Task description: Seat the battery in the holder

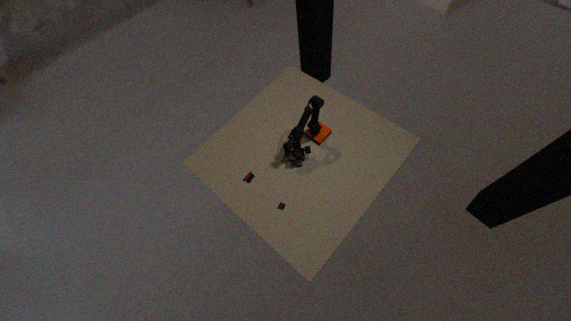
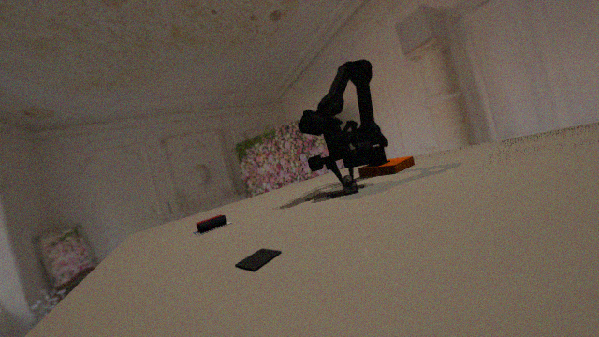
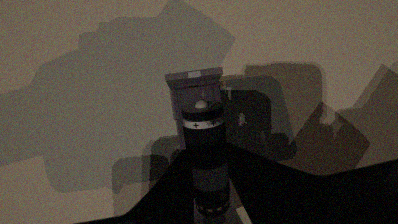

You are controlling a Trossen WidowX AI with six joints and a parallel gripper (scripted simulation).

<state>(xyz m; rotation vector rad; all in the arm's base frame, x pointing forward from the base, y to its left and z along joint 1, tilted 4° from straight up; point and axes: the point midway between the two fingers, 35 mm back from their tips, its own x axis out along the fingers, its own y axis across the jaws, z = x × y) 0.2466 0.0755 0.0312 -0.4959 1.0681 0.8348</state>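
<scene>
Between hand (image 3: pixel 210 200) fingers, battery (image 3: pixel 204 140)

Matt beige table top (image 2: pixel 421 243), smooth; arm (image 2: pixel 356 94) matt black, plastic-looking; base plate (image 2: pixel 404 161) matt orange; battery (image 3: pixel 204 145) smooth dark casing with a pale band; flat dark tile (image 2: pixel 257 259), dull finish.
</scene>
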